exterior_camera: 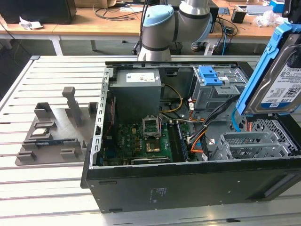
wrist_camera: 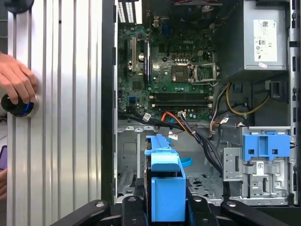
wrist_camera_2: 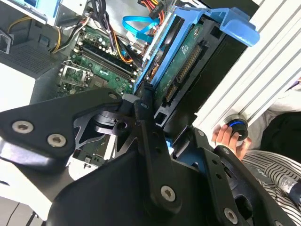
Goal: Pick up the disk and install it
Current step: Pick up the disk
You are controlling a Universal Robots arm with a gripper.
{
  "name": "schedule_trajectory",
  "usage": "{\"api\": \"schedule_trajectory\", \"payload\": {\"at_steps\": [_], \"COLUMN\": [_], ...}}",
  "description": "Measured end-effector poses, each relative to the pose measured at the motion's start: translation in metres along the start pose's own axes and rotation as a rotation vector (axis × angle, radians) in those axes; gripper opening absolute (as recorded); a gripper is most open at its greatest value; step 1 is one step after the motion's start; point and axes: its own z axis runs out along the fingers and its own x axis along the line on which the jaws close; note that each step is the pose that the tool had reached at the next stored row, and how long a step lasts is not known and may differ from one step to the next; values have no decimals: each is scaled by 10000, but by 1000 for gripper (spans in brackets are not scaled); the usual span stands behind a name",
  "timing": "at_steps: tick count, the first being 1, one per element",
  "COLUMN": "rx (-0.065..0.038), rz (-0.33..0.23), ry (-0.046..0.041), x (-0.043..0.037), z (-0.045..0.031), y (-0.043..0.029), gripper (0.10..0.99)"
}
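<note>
Slatted aluminium table (exterior_camera: 47, 66), with an open computer case (exterior_camera: 188, 188) lying on it. Disk (exterior_camera: 282, 80) hangs at upper right of the exterior view, tilted on edge, clear above the case. Gripper (wrist_camera: 164, 209) is clamped on its blue-framed sides. Edge-on hold likely suits sliding into the empty drive cage (exterior_camera: 254, 143) beneath. Cable bundle (exterior_camera: 197, 136) runs just beside that cage, a possible snag. Blue latch (exterior_camera: 210, 75) and power supply (exterior_camera: 138, 89) sit further back. Person's hand (wrist_camera: 16, 80) rests on a knob (wrist_camera: 19, 106) on the table, well apart.
</note>
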Motion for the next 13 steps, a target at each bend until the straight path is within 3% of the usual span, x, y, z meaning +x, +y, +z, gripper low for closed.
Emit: {"api": "schedule_trajectory", "payload": {"at_steps": [4,7,8,10,11,13], "rx": [0,0,-2,-2,-2,-2], "rz": [-2,-8,-15,-24,-26,-27], "ry": [-19,-241,-449,-709,-783,-830], "x": [132,191,215,241,252,257], "z": [5,4,4,5,4,5], "y": [5,5,5,5,5,6], "gripper": [365,365,365,365,365,365]}}
